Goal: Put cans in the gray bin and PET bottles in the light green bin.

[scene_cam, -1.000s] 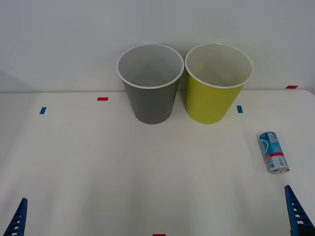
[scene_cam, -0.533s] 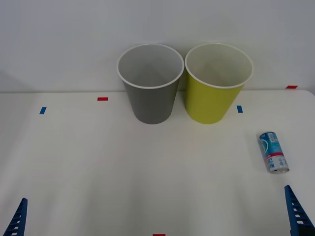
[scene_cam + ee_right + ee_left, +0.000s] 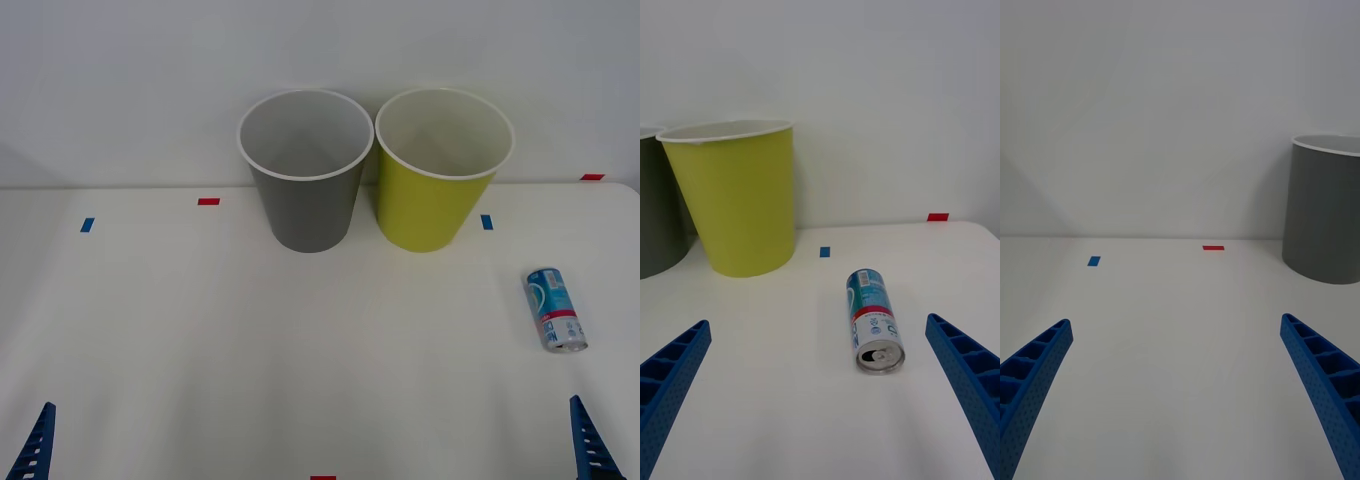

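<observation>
The can (image 3: pixel 556 309) lies on its side at the right of the white desk (image 3: pixel 300 350), below and right of the light green bin (image 3: pixel 440 170), which stands beside the gray bin (image 3: pixel 304 170). The right end effector (image 3: pixel 820 390), fingers spread apart, frames the can without touching it. The left end effector (image 3: pixel 1180 390) is likewise spread, at lower left.

Can (image 3: pixel 875 322): light blue and white label, red band, silver ends. Gray bin (image 3: pixel 305 170): gray wall, white rim, pale inside. Light green bin (image 3: pixel 438 168): yellow-green wall, white rim, pale inside. Table (image 3: pixel 300 350): white; small red and blue tape marks (image 3: pixel 208 201). Gripper fingers (image 3: pixel 970 375): blue, ribbed.
</observation>
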### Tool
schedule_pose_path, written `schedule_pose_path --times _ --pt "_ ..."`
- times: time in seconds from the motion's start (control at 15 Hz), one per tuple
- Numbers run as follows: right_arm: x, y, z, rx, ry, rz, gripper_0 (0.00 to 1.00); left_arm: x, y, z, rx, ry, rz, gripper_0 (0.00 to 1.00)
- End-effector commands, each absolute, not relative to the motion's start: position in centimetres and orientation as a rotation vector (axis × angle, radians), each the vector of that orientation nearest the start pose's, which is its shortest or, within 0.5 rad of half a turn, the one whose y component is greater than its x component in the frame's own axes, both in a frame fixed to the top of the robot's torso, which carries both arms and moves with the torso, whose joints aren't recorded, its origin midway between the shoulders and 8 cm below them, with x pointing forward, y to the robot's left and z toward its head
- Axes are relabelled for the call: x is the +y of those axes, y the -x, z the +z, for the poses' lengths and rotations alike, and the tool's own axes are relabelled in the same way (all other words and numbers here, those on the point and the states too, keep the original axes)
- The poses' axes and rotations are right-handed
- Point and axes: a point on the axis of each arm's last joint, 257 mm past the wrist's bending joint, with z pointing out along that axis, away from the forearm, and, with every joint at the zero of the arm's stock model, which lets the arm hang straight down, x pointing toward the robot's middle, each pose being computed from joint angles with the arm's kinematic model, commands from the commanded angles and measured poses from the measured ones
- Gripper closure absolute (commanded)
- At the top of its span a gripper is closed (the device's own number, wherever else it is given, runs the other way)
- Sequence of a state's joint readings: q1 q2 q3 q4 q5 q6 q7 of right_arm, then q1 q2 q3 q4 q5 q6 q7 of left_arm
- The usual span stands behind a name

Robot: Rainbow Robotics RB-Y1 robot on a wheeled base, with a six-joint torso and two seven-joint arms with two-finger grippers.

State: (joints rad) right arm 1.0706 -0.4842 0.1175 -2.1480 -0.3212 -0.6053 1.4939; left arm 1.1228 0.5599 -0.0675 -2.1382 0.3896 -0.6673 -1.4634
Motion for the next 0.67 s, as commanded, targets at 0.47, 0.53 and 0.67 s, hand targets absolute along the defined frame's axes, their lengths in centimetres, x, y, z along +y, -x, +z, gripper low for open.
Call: schedule_pose_path --times 0.47,0.53,0.67 --pt "-30.3 -23.2 -16.8 1.455 0.016 0.050 0.00 33.9 -22.2 -18.6 1.500 0.036 -0.051 0.05" --pt "-30.4 -23.7 -17.0 1.482 0.024 0.041 0.00 33.9 -22.2 -18.6 1.500 0.036 -0.051 0.05" --pt "-30.2 -24.6 -17.6 1.550 0.012 0.041 0.00 33.9 -22.2 -18.6 1.500 0.036 -0.051 0.05"
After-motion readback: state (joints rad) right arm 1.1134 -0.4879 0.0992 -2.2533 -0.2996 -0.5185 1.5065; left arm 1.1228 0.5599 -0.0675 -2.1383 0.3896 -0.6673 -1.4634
